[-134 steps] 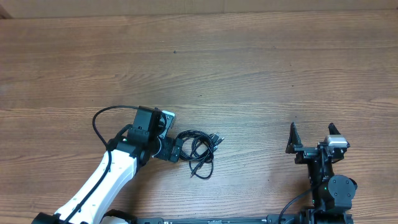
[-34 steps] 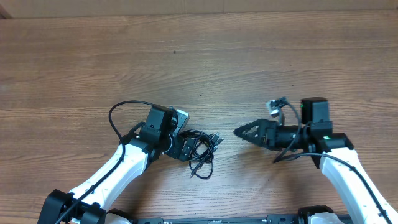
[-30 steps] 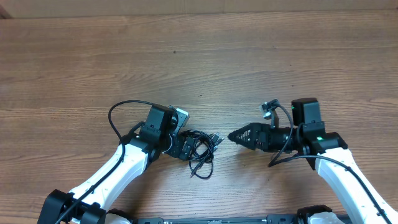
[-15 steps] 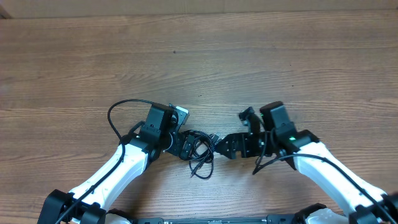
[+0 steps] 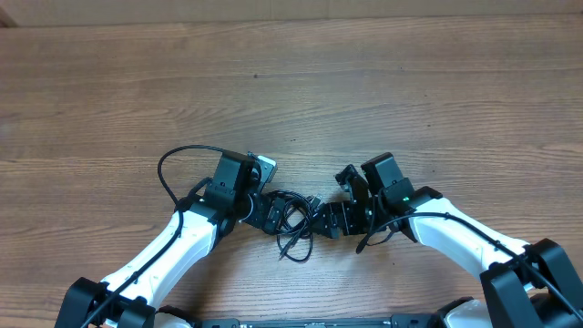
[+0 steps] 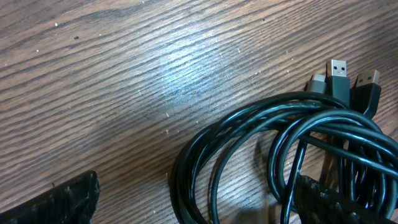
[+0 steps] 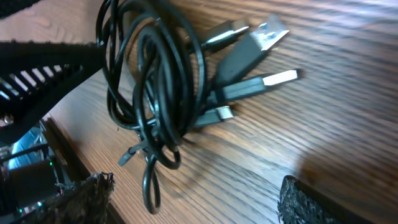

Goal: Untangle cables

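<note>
The right gripper (image 5: 330,220) arrives beside the cables (image 5: 293,221) (1 bundle), opposite the left gripper (image 5: 266,215); both sets of fingers apart, grasping likely next.

Overhead, the cables (image 5: 291,215) are partly covered by the left end effector (image 5: 271,217), and their plug ends are too small to be told apart. At the left wrist, the coil is cut off by the bottom and right edges, and only clipped fingertips (image 6: 61,200) are seen.

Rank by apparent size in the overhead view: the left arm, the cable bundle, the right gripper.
1. left arm, clearly largest.
2. right gripper, next, close to the bundle and nearer the camera.
3. cable bundle, smallest.
</note>
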